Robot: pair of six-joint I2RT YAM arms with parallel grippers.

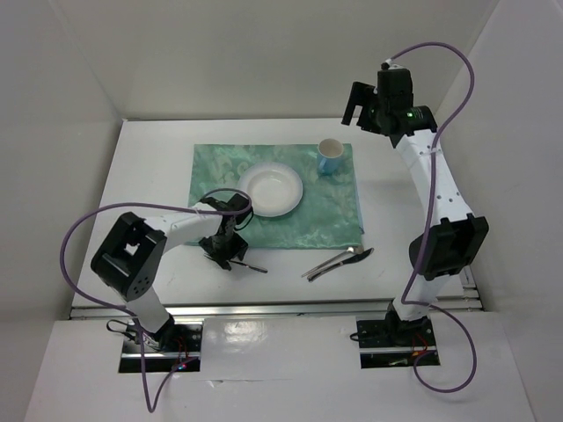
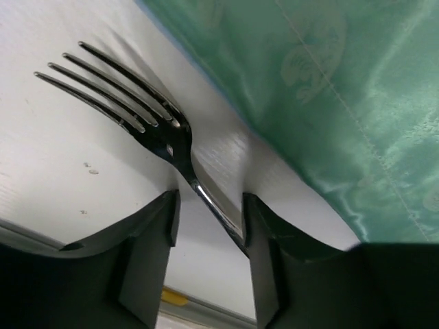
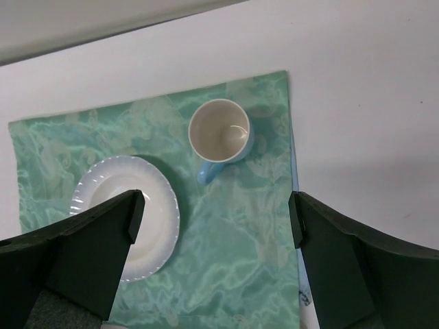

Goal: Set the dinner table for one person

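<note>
A steel fork (image 2: 158, 130) lies on the white dinner table (image 2: 55, 157) just off the near left edge of the pale green placemat (image 2: 343, 89). My left gripper (image 2: 209, 212) straddles its handle. The right finger touches the handle and the left finger stands apart from it, so the jaws are open. From above, the fork (image 1: 252, 266) pokes out to the right of the left gripper (image 1: 227, 251). My right gripper (image 3: 216, 216) hangs wide open and empty, high over the blue mug (image 3: 221, 133) and white plate (image 3: 130, 219) on the placemat (image 3: 233, 240).
A spoon and a knife (image 1: 339, 261) lie side by side on the table (image 1: 149, 176) below the placemat's (image 1: 334, 211) right corner. The plate (image 1: 273, 189) sits mid-mat and the mug (image 1: 330, 156) at its back right. White walls enclose the table.
</note>
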